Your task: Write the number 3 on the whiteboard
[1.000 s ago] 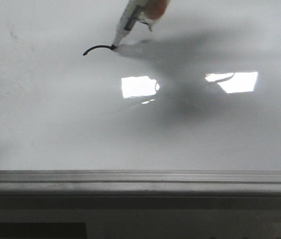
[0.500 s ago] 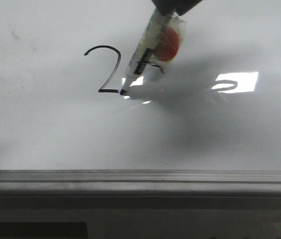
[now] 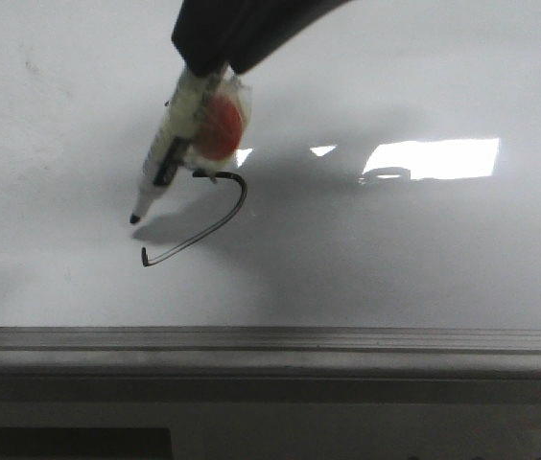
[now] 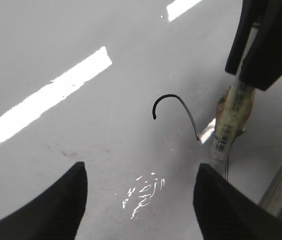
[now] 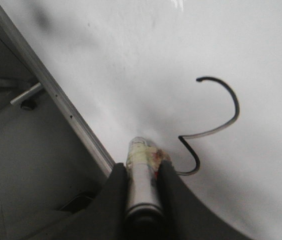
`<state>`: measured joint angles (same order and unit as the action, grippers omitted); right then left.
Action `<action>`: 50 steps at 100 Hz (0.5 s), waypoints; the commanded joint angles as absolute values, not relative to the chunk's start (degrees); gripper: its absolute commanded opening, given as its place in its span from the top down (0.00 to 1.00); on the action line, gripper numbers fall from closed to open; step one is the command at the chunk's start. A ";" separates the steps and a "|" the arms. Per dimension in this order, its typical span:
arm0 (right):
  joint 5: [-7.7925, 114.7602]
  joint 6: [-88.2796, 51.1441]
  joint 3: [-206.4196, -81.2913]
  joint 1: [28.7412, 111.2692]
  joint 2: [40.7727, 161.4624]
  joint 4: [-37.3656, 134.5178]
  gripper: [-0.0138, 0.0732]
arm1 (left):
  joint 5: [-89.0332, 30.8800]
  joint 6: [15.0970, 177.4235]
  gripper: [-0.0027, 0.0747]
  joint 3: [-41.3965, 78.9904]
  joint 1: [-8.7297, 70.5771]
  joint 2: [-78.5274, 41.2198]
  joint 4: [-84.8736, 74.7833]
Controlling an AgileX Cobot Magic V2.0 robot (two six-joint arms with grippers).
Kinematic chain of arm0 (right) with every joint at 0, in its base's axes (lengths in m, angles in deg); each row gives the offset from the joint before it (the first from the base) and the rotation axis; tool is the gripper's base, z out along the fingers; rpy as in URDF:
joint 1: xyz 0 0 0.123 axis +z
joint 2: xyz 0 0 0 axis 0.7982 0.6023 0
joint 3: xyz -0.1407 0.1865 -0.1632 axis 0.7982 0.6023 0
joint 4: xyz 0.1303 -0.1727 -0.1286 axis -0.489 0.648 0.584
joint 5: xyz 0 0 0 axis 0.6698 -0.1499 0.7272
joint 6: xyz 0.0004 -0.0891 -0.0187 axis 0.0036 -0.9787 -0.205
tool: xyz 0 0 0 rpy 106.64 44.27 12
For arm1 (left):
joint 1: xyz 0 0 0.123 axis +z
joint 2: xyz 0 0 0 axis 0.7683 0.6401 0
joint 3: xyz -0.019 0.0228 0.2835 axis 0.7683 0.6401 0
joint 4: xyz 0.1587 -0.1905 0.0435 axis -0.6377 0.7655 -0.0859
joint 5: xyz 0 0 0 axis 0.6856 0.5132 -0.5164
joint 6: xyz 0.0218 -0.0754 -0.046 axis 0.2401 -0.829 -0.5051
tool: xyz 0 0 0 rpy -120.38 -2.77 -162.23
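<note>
Glossy whiteboard (image 3: 424, 249), grey edge strip (image 3: 270, 340)

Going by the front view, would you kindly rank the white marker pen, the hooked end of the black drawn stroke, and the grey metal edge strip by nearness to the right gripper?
1. White marker pen: clamped in the right gripper.
2. Hooked end of the black drawn stroke: on the board below the pen tip.
3. Grey metal edge strip: along the board's near edge.

The whiteboard (image 3: 424, 249) is glossy white-grey with a grey metal edge strip; the number 3 (image 3: 215, 222) on it is a thin black line — the marker (image 3: 167, 163) is white with a black tip, black printing and an orange-red patch, held by a black tool (image 3: 215, 57)
</note>
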<state>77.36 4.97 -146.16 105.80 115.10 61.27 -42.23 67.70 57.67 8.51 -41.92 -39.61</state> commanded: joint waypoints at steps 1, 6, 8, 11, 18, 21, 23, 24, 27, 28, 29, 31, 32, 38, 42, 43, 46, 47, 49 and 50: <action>73.07 4.92 -148.69 107.35 112.09 62.20 0.92 | -47.16 67.37 0.41 56.09 7.06 -40.80 -38.94; 73.22 4.92 -148.86 108.10 112.09 62.11 0.92 | -47.16 67.37 0.41 56.09 5.74 -40.27 -38.94; 73.22 4.92 -148.95 108.46 112.22 62.11 0.92 | -47.58 67.37 0.41 56.09 4.84 -39.75 -38.85; 73.22 4.92 -148.95 108.59 112.44 62.11 0.92 | -48.19 67.37 0.41 56.09 4.06 -39.38 -38.85; 73.10 4.92 -148.95 109.10 112.55 62.11 0.92 | -50.20 67.37 0.41 56.09 1.37 -37.92 -38.85; 72.86 4.92 -148.95 109.32 112.55 62.11 0.92 | -50.82 67.37 0.41 56.09 0.07 -36.99 -38.85; 72.86 4.92 -148.95 109.52 112.55 62.11 0.92 | -51.05 67.37 0.41 56.09 -0.62 -36.45 -38.85; 72.72 4.92 -148.95 109.57 112.55 62.11 0.92 | -51.17 67.37 0.41 56.09 -0.83 -36.27 -38.85; 72.72 4.92 -148.95 109.70 112.55 62.06 0.92 | -51.46 67.37 0.41 56.09 -1.57 -35.50 -38.85; 72.72 4.92 -148.95 109.86 112.55 62.06 0.92 | -51.56 67.37 0.41 56.09 -1.84 -35.11 -38.85; 72.72 4.92 -149.05 109.99 112.55 61.86 0.92 | -51.54 67.37 0.41 56.09 -1.98 -34.91 -38.85; 72.72 4.92 -149.08 110.15 112.55 61.89 0.92 | -51.86 67.37 0.42 56.09 -2.20 -34.29 -38.85; 72.72 4.92 -149.08 110.29 112.55 61.89 0.92 | -52.02 67.37 0.42 56.09 -2.39 -34.07 -38.85; 72.72 4.92 -149.08 110.92 112.55 61.49 0.92 | -53.34 67.37 0.44 56.09 -2.73 -31.96 -38.85; 72.86 4.92 -149.08 111.44 112.55 61.38 0.92 | -54.85 67.37 0.45 56.09 -2.73 -30.67 -38.85; 72.97 4.92 -149.08 111.60 112.55 61.38 0.92 | -55.09 67.37 0.45 56.09 -2.73 -30.47 -38.85; 72.96 4.92 -149.08 111.88 112.55 61.38 0.92 | -56.30 67.37 0.47 56.09 -2.73 -29.73 -38.85; 72.96 4.92 -149.08 111.88 112.55 61.38 0.92 | -56.51 67.37 0.47 56.09 -2.73 -29.41 -38.85; 73.07 4.92 -149.08 111.88 112.55 61.38 0.92 | -57.00 67.37 0.48 56.09 -2.73 -28.99 -38.85; 73.07 4.92 -149.08 111.88 112.55 61.38 0.92 | -57.12 67.37 0.48 56.09 -2.73 -28.97 -38.85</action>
<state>76.64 4.97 -147.12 111.54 113.92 61.59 -50.21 67.70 57.67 -2.16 -30.56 -39.61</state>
